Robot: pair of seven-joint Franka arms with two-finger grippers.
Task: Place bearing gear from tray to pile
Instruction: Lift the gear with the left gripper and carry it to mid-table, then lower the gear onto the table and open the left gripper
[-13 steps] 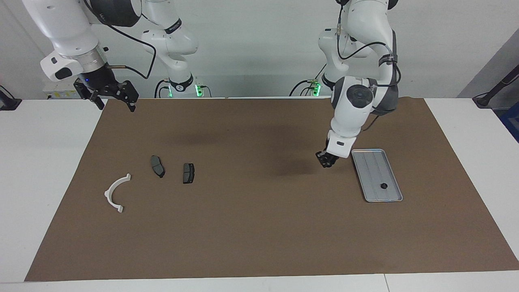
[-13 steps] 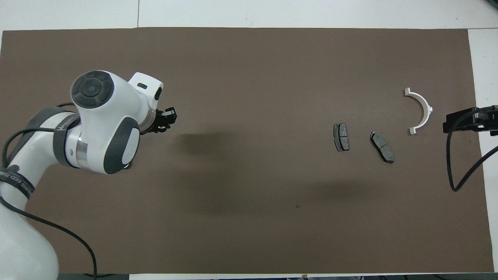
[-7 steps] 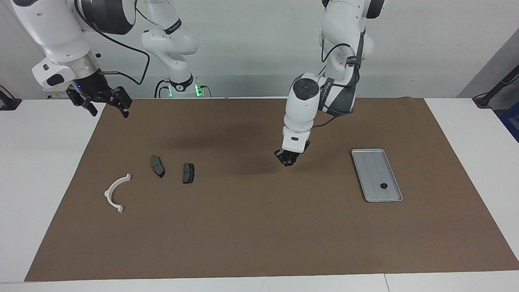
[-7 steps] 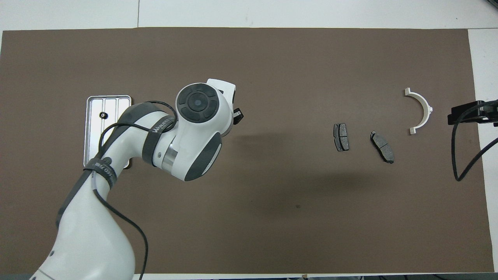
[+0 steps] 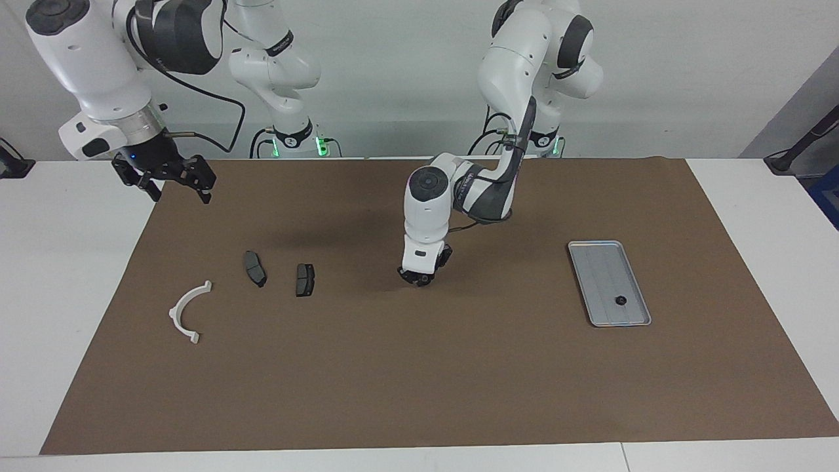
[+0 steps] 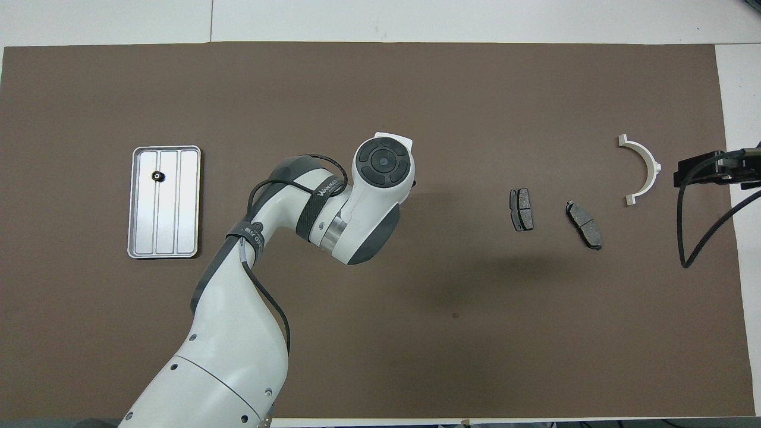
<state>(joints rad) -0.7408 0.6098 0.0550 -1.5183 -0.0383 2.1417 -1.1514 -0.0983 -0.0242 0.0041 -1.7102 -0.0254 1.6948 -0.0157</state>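
The silver tray [image 5: 595,262] [image 6: 185,205] lies toward the left arm's end of the mat, with one small black bearing gear [image 5: 619,301] [image 6: 157,176] on its floor. My left gripper [image 5: 419,278] hangs low over the mat's middle, between the tray and the pile, fingertips drawn together on a small dark bearing gear. In the overhead view the arm's wrist hides it. The pile is a white bracket [image 5: 189,311] [image 6: 642,169] and two dark pads [image 5: 255,269] [image 5: 305,280]. My right gripper [image 5: 175,189] waits open in the air, over the mat's edge by its base.
The brown mat [image 5: 419,380] covers most of the white table. The left arm's elbow and forearm [image 6: 321,208] stretch over the mat between the tray and the pads. A black cable [image 6: 689,238] hangs from the right gripper near the bracket.
My left gripper has travelled from beside the tray across the mat toward the pile, staying shut. The tray is uncovered in the overhead view. The right gripper shifted slightly.
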